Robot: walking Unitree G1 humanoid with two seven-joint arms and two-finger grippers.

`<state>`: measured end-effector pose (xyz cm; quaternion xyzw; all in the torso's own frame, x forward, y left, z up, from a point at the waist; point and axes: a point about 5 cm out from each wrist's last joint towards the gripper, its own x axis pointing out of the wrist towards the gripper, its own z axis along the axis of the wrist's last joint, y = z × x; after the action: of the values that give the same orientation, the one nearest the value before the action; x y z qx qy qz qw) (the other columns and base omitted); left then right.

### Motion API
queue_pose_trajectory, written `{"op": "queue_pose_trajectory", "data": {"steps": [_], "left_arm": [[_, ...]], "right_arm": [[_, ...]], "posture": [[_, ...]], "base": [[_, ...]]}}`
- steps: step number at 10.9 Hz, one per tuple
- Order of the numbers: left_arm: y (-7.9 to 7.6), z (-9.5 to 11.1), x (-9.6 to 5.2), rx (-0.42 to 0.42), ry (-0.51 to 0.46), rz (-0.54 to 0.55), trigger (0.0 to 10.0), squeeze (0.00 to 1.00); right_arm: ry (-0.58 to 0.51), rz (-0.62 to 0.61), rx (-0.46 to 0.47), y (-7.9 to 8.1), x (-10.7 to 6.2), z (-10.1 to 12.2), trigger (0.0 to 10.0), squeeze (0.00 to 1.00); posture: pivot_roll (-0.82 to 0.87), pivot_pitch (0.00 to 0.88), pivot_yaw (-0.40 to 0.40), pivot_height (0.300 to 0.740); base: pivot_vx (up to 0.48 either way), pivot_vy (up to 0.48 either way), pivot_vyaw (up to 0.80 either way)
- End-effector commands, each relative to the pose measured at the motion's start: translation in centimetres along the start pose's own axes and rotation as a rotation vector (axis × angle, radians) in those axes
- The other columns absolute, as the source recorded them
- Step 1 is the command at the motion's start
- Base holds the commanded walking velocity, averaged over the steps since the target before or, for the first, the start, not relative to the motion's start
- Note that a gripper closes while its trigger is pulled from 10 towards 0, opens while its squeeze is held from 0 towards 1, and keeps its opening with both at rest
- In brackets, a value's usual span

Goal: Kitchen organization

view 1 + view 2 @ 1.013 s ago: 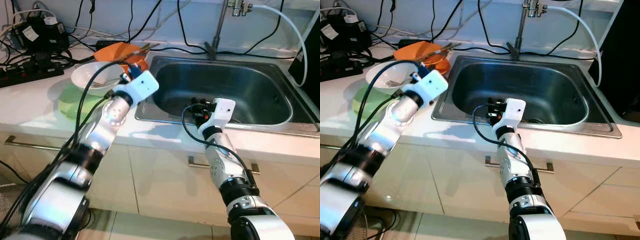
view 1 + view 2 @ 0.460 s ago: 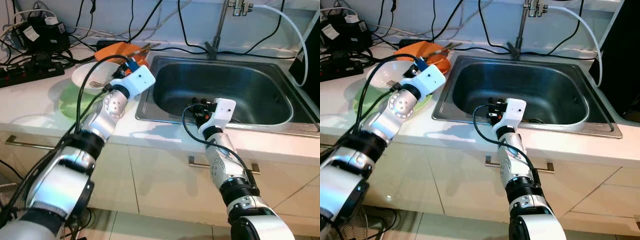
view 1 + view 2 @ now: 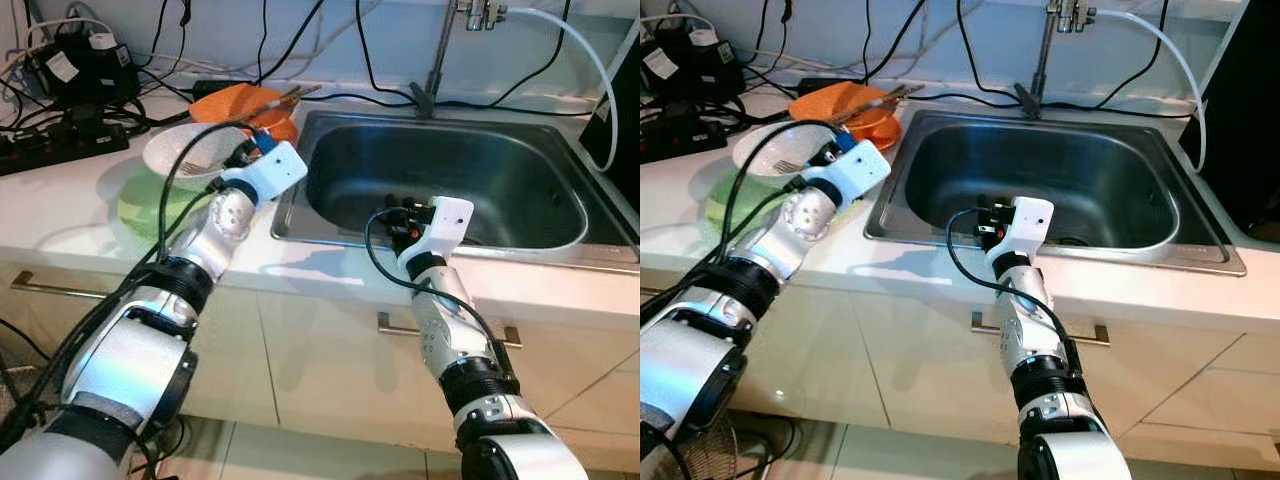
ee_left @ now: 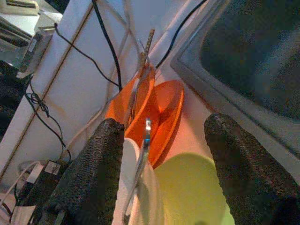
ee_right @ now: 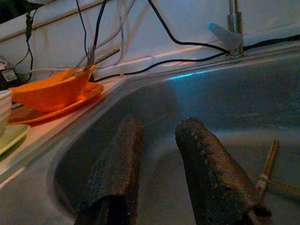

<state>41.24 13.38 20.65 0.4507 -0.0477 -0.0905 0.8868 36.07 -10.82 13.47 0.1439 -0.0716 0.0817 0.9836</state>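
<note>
White ceramic bowl (image 3: 190,152), holding a metal fork (image 4: 142,149): set on a round green plate (image 3: 150,205) on the white table (image 3: 60,215), left of the steel sink (image 3: 440,185). Judged rigid, smooth, breakable, moderately light; best taken at the rim.

Left hand (image 4: 161,168): extended low over the bowl's near edge, fingers spread wide, nothing held.

Right hand (image 5: 159,176): poised inside the sink, fingers parted, empty; wooden chopsticks (image 5: 268,164) lie beyond.

My arms are silver with white wrists and black fingers (image 4: 89,183). Upper left sit an orange bowl (image 3: 250,103), a white bowl (image 3: 190,152) and a pale green plate (image 3: 150,205); the sink (image 3: 520,215) is grey steel.
</note>
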Motion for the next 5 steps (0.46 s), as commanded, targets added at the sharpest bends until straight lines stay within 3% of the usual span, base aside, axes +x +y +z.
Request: {"op": "queue_pose_trajectory", "data": {"steps": [1, 2, 3, 4, 5], "left_arm": [[0.59, 0.95, 0.38, 0.021, -0.026, 0.027, 10.0, 0.00], [0.61, 0.99, 0.42, 0.024, -0.026, 0.031, 10.0, 0.00], [0.70, 0.93, 0.50, 0.043, -0.008, 0.045, 6.2, 0.00], [0.94, 0.78, 0.51, 0.050, 0.005, 0.071, 0.0, 0.00], [1.09, 0.80, 0.53, 0.048, 0.002, 0.086, 0.0, 0.00]], "right_arm": [[0.065, -0.030, 0.000, -0.69, -1.09, -1.62, 10.0, 0.00], [0.066, -0.032, 0.000, -0.73, -1.21, -1.68, 10.0, 0.00], [0.071, -0.037, 0.000, -0.81, -1.50, -1.87, 10.0, 0.00], [0.075, -0.040, 0.001, -0.82, -1.67, -1.99, 10.0, 0.00], [0.078, -0.041, 0.003, -0.81, -1.81, -2.07, 10.0, 0.00]], "posture": [[0.12, 0.047, 0.044, 0.740], [0.11, 0.051, 0.045, 0.740], [0.11, 0.060, 0.046, 0.740], [0.11, 0.063, 0.046, 0.740], [0.11, 0.063, 0.045, 0.740]], "base": [[0.000, 0.000, 0.00], [0.000, 0.000, 0.00], [0.000, 0.000, 0.00], [0.000, 0.000, 0.00], [0.000, 0.000, 0.00]]}}
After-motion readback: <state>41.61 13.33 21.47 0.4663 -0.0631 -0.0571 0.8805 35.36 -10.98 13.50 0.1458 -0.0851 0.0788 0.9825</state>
